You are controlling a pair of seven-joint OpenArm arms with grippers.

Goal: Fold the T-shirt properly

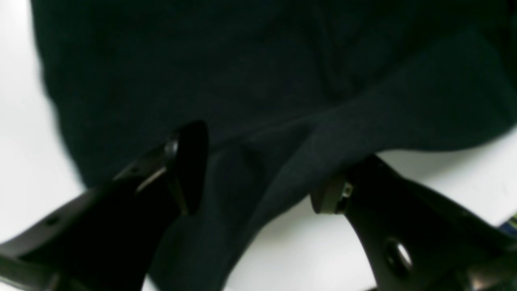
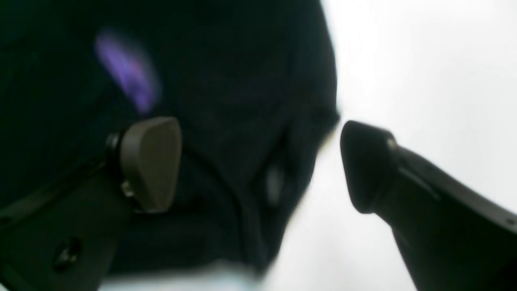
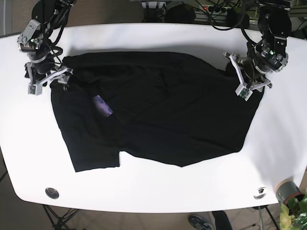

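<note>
Left gripper (image 3: 250, 76), at 3 o'clock of the table in the base view: jaws spread, nothing clamped. Its wrist view shows a raised ridge of cloth running between the two black fingers (image 1: 190, 169), one finger over fabric, the other at the cloth's border over bare white.

Right gripper (image 3: 48, 79), at 10 o'clock: jaws also apart, holding nothing. Wrist view, blurred: tan-padded finger over dark cloth, black finger out over white table, the cloth edge running between them.

Black cotton T-shirt (image 3: 153, 105) lies spread, rumpled, across the white oval table (image 3: 158, 191). Long axis runs 9 to 3 o'clock, so each claw sits at one end of it. Small purple print (image 3: 102, 105) shows left of centre.

Judgement: each arm is nearest its own end; the shirt body lies inboard of both claws, toward table centre. A grasp needs only closing on the straddled edge; the fold then travels inward along or across that axis.
</note>
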